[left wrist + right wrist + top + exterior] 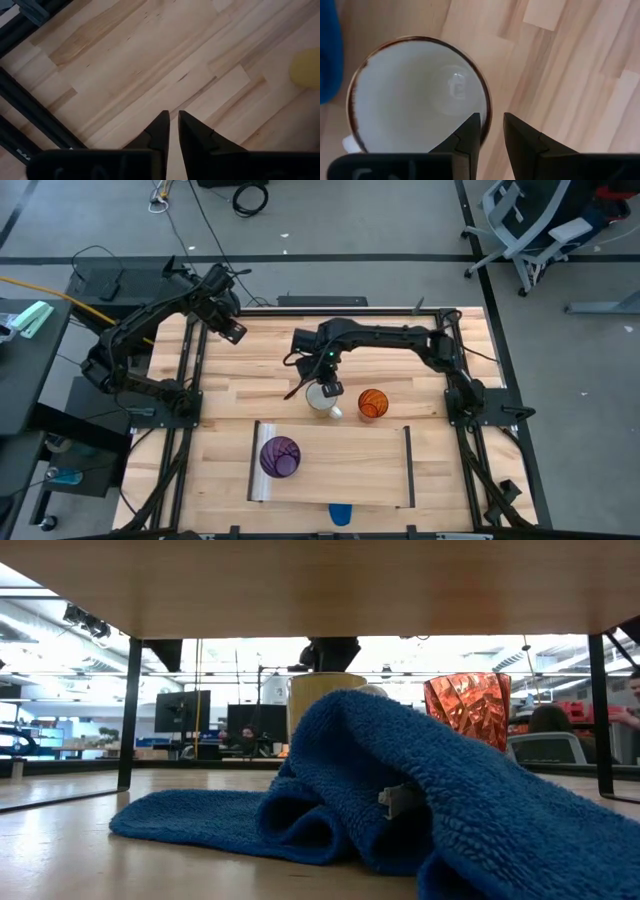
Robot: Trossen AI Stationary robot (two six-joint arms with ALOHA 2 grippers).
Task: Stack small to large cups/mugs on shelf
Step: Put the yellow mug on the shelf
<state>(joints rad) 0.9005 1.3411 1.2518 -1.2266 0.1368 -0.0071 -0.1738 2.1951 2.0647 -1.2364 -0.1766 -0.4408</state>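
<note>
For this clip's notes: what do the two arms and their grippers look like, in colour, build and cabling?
Both arms are black, jointed in slim segments, each mounted on a black frame at a side of the table. The left gripper and the right gripper each end in two dark, wedge-shaped fingers tapering to narrow tips. Thin black cables run along the arms.

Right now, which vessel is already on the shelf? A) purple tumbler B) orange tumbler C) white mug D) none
A: in the high view the purple tumbler stands on the shelf near its metal-strip end, while the white mug and orange tumbler sit on the tabletop beyond it.
</note>
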